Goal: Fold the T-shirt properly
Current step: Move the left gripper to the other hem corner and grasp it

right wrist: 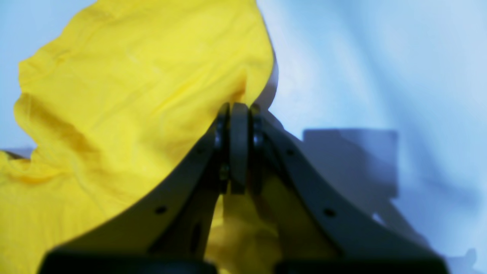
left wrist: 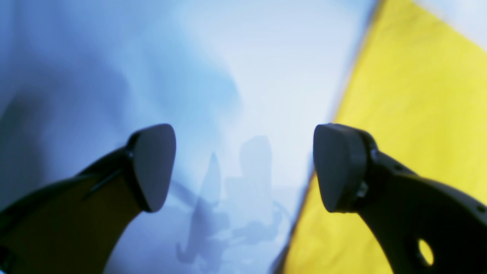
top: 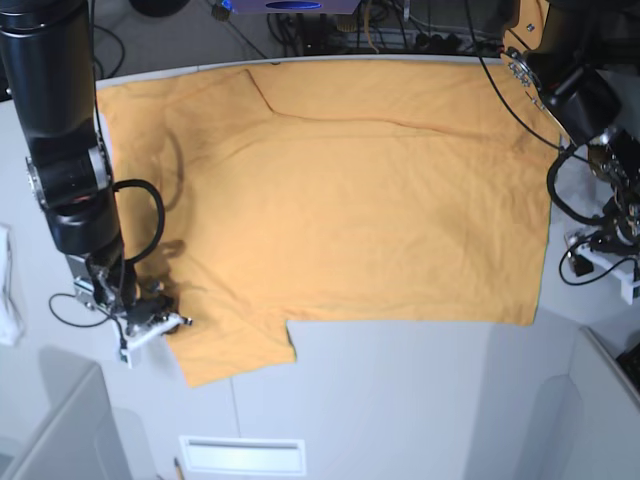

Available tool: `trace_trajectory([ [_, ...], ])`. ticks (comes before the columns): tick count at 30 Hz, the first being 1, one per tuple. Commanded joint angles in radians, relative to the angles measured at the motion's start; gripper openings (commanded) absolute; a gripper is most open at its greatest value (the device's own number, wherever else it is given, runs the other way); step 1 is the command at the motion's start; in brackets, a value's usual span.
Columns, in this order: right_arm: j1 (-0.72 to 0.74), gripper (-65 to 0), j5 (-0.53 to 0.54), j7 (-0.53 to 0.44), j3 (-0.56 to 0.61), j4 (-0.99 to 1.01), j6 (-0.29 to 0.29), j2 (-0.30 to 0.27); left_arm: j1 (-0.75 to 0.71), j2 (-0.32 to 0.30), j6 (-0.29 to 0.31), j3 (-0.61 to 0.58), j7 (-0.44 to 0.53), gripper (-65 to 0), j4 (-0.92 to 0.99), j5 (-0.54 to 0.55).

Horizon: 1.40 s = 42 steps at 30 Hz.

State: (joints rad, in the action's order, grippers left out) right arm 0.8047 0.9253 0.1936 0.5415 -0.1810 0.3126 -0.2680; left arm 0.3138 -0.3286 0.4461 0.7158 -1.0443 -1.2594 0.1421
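The T-shirt [top: 350,190] lies spread flat over the table, light orange in the base view and yellow in both wrist views. My right gripper [right wrist: 239,112] is shut on a fold of the T-shirt [right wrist: 133,95]. In the base view the right gripper [top: 162,321] sits at the shirt's near left sleeve edge. My left gripper [left wrist: 245,167] is open with nothing between its pads, over pale surface just beside the T-shirt [left wrist: 411,114] edge. Its arm [top: 585,100] stands off the shirt's right edge.
Bare grey table [top: 400,400] runs along the front, with a white slot [top: 240,455] near its front edge. A white cloth [top: 5,285] shows at the far left. Cables [top: 590,260] lie at the right, and more clutter sits behind the table.
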Motion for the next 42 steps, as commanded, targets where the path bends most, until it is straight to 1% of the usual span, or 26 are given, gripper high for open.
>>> trace_trajectory([
  [1, 0.037, -65.0, 0.004, -0.007, -0.001, -0.008, 0.003, -0.007, 0.041, -0.028, -0.002, -0.026, 0.040, -10.2, 0.039, -0.002],
  [5, 0.037, -65.0, 0.002, -0.007, -0.001, -0.008, 0.003, -0.007, 0.176, -0.051, -0.003, -0.109, 0.186, -10.2, 0.306, -0.009],
  [7, 0.035, -65.0, 0.002, -0.007, -0.001, -0.008, 0.003, -0.007, 0.249, -0.053, -0.003, -0.124, 0.258, -10.2, 0.459, -0.009],
  [10, 0.035, -65.0, 0.002, -0.007, -0.001, -0.008, 0.003, -0.007, 0.341, -0.076, -0.003, -0.129, 0.387, -10.2, 0.676, -0.011],
  [12, 0.034, -65.0, 0.002, -0.007, -0.001, -0.008, 0.003, -0.007, 0.381, -0.077, -0.003, -0.129, 0.441, -10.2, 0.746, -0.011],
  [14, 0.032, -65.0, 0.002, -0.007, -0.001, -0.008, 0.003, -0.007, 0.410, -0.077, -0.005, -0.130, 0.474, -10.2, 0.798, -0.012],
  [16, 0.032, -65.0, 0.002, -0.007, -0.001, -0.008, 0.003, -0.007, 0.434, -0.077, -0.019, -0.149, 0.494, -10.2, 0.835, -0.012],
  [19, 0.032, -65.0, 0.002, -0.007, -0.001, -0.010, 0.003, -0.007, 0.457, -0.074, -0.089, -0.272, 0.528, -10.2, 0.890, -0.008],
  [21, 0.032, -65.0, 0.002, -0.006, -0.001, -0.010, 0.003, -0.007, 0.459, -0.073, -0.106, -0.335, 0.557, -10.2, 0.921, 0.000],
  [28, 0.032, -65.0, 0.002, -0.006, -0.001, -0.010, 0.003, -0.015, 0.459, -0.068, -0.103, -0.358, 0.559, -10.2, 0.929, 0.000],
  [36, 0.031, -65.0, 0.002, -0.004, -0.001, -0.010, 0.003, -0.020, 0.450, -0.020, -0.103, -0.358, 0.559, -10.4, 0.927, -0.002],
  [41, 0.031, -65.0, 0.002, -0.004, -0.001, -0.010, 0.003, -0.020, 0.447, -0.014, -0.103, -0.359, 0.559, -10.5, 0.933, -0.002],
  [42, 0.031, -65.0, 0.002, -0.004, -0.001, -0.010, 0.003, -0.020, 0.437, -0.014, -0.103, -0.359, 0.559, -11.8, 0.932, -0.002],
])
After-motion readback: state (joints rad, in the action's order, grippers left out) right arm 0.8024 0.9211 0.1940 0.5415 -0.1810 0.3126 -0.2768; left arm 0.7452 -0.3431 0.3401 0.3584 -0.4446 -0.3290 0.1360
